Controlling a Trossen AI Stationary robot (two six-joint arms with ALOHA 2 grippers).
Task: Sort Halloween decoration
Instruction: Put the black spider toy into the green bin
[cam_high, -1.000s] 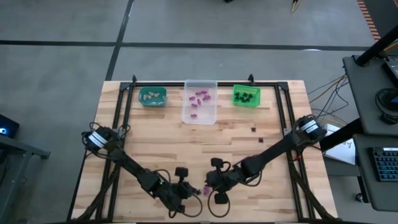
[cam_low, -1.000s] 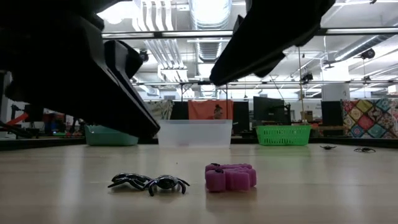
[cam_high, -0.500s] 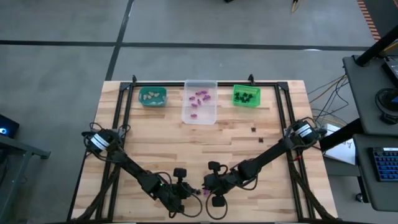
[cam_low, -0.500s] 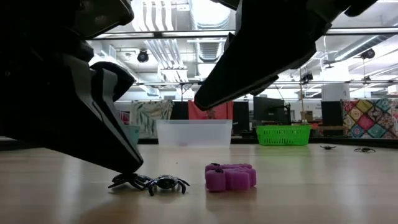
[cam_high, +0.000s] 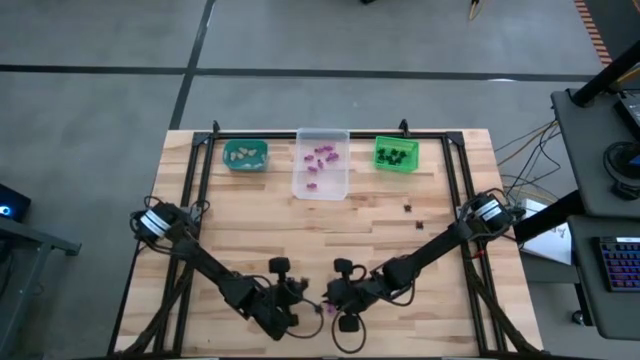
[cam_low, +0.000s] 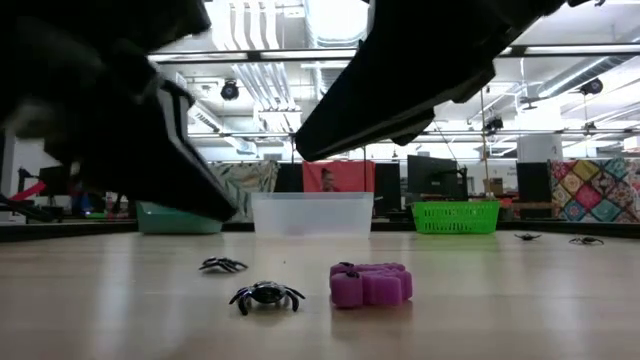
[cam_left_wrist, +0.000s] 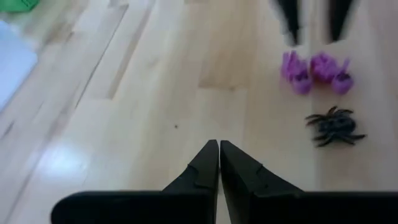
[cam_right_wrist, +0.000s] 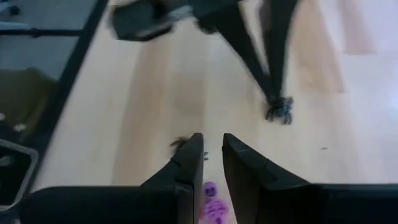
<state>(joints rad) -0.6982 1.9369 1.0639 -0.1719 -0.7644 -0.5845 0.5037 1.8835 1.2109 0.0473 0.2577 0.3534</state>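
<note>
Spanning the room's foreground, a wooden table (cam_high: 270, 240).

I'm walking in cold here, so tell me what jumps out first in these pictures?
Both arms crowd the table's near edge, the left gripper shut and the right gripper slightly parted, over a purple trinket and two black spiders. Along the far edge stand a teal bin, a clear bin and a green bin, each already holding sorted pieces.
</note>
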